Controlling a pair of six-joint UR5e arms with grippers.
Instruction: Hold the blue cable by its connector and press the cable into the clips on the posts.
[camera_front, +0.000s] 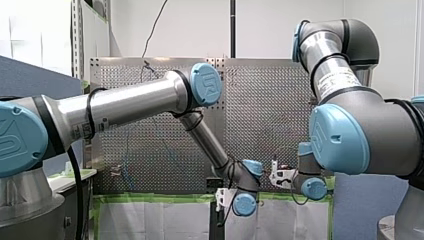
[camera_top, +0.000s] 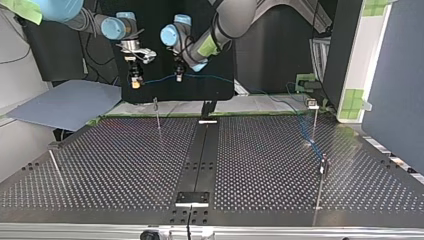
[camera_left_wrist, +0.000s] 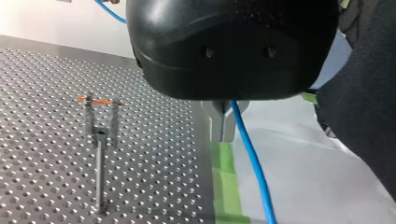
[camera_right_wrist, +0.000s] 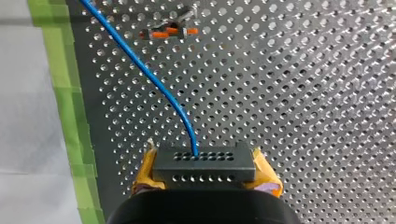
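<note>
At the perforated metal table's (camera_left_wrist: 46, 70) edge, my right gripper (camera_right_wrist: 205, 169) pinches the dark connector block (camera_right_wrist: 204, 158), my left gripper (camera_left_wrist: 223, 127) the thin blue cable (camera_left_wrist: 250, 158). I advise lowering it taut, squarely into the orange-tipped clip (camera_left_wrist: 100, 131).

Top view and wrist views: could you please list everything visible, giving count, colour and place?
blue cable: one, blue, running from the connector out over the table.
connector: one, black, between the yellow pads.
posts: at least three in the top view, metal, upright on the table, clips on top.
table: one, dark perforated metal.
green tape: strips, green, along the table's edge.
board: one, blue-grey, beyond the table at the top view's left.
left gripper: black body, shut on the blue cable.
right gripper: shut on the connector.
</note>
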